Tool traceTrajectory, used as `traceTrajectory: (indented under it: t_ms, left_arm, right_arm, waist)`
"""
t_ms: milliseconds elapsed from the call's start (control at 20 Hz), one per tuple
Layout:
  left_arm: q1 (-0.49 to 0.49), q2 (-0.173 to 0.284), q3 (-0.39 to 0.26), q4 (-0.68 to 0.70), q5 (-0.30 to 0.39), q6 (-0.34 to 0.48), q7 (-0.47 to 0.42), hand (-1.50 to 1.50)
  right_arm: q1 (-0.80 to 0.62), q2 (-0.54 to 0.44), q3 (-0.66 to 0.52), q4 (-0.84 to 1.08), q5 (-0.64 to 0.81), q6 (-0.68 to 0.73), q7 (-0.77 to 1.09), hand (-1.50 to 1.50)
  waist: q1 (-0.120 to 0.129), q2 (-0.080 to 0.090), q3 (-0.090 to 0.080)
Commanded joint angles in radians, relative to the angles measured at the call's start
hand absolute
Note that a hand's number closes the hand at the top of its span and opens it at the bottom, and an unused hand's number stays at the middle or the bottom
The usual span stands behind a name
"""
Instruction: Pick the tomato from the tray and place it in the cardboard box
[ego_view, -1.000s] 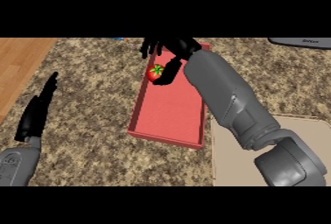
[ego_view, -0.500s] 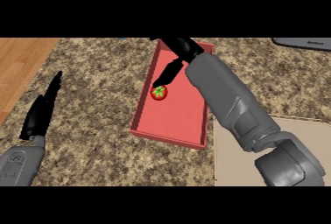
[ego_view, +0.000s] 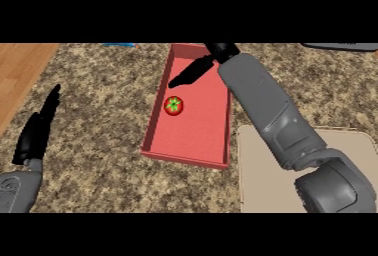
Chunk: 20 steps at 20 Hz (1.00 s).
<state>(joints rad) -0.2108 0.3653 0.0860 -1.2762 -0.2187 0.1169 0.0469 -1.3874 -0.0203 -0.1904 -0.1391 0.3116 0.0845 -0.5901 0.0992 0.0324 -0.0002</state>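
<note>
1. Reaching over the red cardboard box, the right hand (ego_view: 193, 72) hung above its far half, fingers (ego_view: 179, 81) straight and released, holding nothing and pointing down toward the tomato (ego_view: 174, 106).
2. The tomato lay on the box floor near the left wall, about midway along, green stem up, apart from the fingertips.
3. The tomato had been let go in the box and needed no taking; the hand could withdraw.
4. The near left wall left little room on that side, but no further approach was needed.
5. The beige tray (ego_view: 258, 190) sat just beside the cardboard box to the right, partly hidden by the right forearm; the carry was done, with the tomato already in the box.
6. The left hand (ego_view: 38, 132) rested open at the view's left edge over the speckled worktop (ego_view: 103, 90).
</note>
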Motion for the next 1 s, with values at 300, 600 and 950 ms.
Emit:
traceTrajectory:
  t_ms: [300,600,950]
  left_arm:
    - [-0.005,0.032,0.032,-0.015,0.015,-0.02,0.014,0.0]
    - [0.029,-0.016,0.009,0.003,-0.001,0.009,-0.045,0.0]
    - [0.012,0.002,0.004,-0.042,0.009,-0.024,-0.008,0.0]
  right_arm:
    - [0.049,-0.239,-0.072,0.024,-0.058,0.183,-0.03,-1.5]
    - [0.059,-0.378,-0.076,0.027,-0.054,0.286,-0.044,-1.5]
    - [0.114,-0.487,-0.002,0.024,0.026,0.395,-0.111,-1.5]
  waist:
    - [-0.014,0.011,0.001]
    - [-0.002,0.02,0.001]
    - [0.02,0.025,0.004]
